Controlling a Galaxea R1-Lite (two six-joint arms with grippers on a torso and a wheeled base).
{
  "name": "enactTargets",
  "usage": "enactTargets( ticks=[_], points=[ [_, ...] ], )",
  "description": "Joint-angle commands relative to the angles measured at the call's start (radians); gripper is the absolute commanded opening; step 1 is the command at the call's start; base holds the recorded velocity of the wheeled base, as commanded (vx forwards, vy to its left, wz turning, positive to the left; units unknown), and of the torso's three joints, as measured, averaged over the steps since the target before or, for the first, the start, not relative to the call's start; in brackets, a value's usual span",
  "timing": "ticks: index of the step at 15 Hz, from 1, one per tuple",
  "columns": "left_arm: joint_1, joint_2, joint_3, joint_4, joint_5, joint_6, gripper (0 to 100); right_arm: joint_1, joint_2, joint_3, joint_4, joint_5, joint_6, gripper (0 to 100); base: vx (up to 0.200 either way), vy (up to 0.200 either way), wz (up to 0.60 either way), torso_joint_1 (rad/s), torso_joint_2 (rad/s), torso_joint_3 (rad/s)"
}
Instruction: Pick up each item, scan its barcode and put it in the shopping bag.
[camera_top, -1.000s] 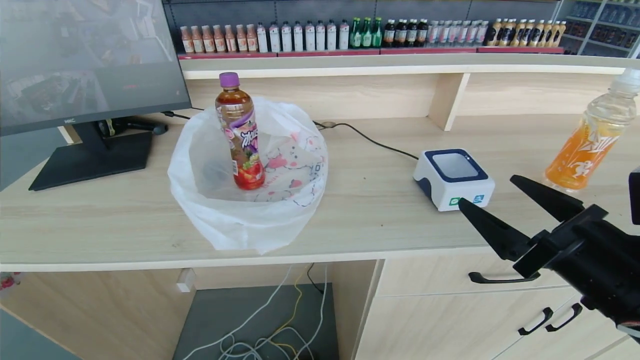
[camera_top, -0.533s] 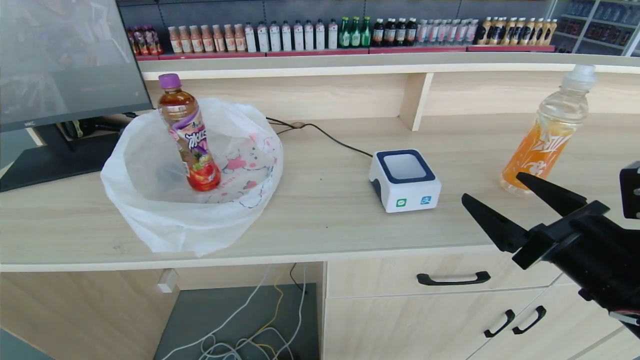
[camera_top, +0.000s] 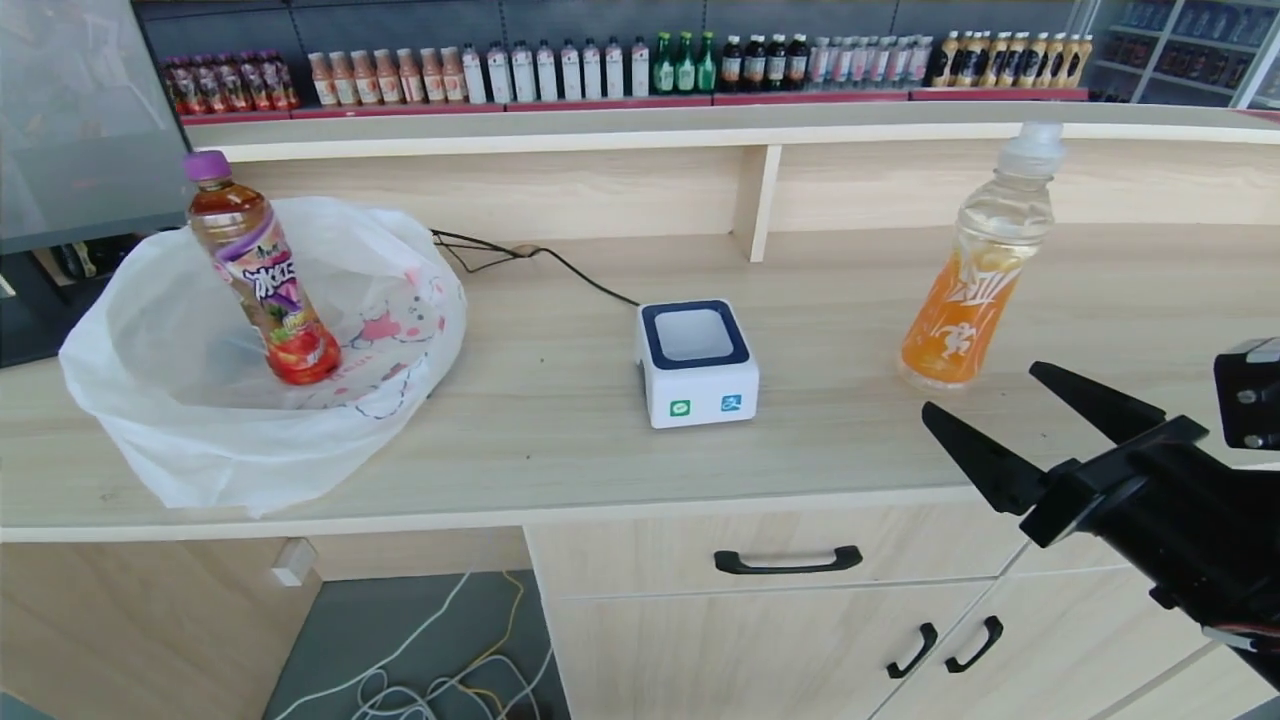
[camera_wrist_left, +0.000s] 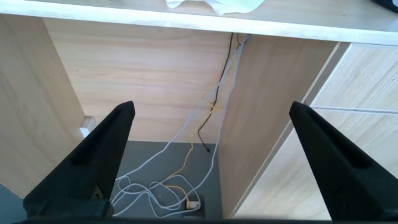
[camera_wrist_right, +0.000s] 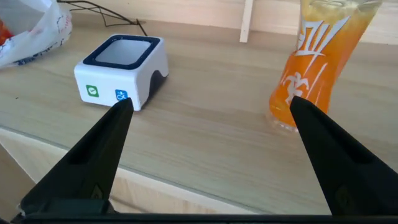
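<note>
- The right gripper (camera_top: 980, 388) hangs just off the front edge of the counter (camera_top: 560, 450). Its fingers are wide apart and hold nothing.
- The left gripper (camera_wrist_left: 211, 107) is low down, facing the open space under the counter where the cables (camera_wrist_left: 186, 180) lie. Its fingers are wide apart and empty too.
- The scanner (camera_top: 695, 365) sits in the middle, near the front edge, with its window facing up.
- The orange bottle (camera_top: 960, 300) stands upright just past the right gripper, well apart from the scanner. I think this one is still to do: pick it up, scan it, bag it.
- The shopping bag (camera_top: 200, 450) sits open on the left. The purple-capped bottle (camera_top: 265, 290) stands in it, leaning a bit. That part looks done.
- There is bare wood all around the orange bottle, and the way across to the scanner and the bag is open.
- A raised ledge (camera_top: 600, 135) runs along the back, so the safe room is out front.
</note>
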Motion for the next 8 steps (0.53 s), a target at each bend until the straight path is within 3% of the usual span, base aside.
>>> enactTargets(
  ticks=[1,8],
  points=[
    [0.0,0.0,0.0,0.0,0.0,-0.001,100,-0.003,0.029,-0.019,-0.004,0.001,0.0,100,0.0,-0.2,0.0,0.002,0.0,-0.002],
    [0.0,0.0,0.0,0.0,0.0,0.002,100,-0.016,0.046,-0.094,-0.008,0.003,0.045,100,0.0,-0.2,0.0,0.002,0.0,0.002]
  ],
)
